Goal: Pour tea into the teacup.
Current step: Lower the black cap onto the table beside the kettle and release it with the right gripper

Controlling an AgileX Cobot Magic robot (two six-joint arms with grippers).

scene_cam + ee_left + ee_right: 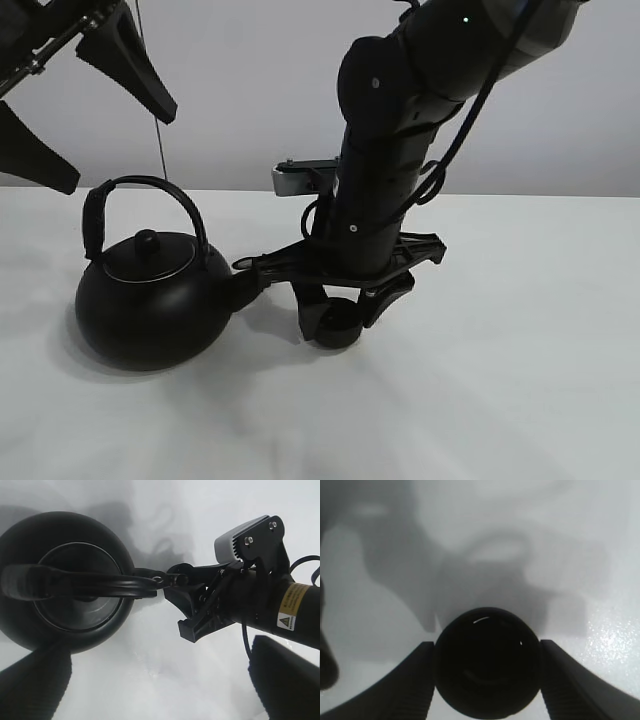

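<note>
The right pincer (487, 682) is clamped on the tiny round black handleless teacup (486, 662), holding it just beside the spout (245, 285) of the large round black kettle (150, 300), probably to catch the stream. The left pincer (118, 150) hangs spread apart above the kettle's arched handle (150, 185). No tea shows.

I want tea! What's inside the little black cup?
The teacup, gripped by the right gripper, looks dark inside with glints. Whether anything is in it cannot be told; its bottom is lost in blackness.
</note>
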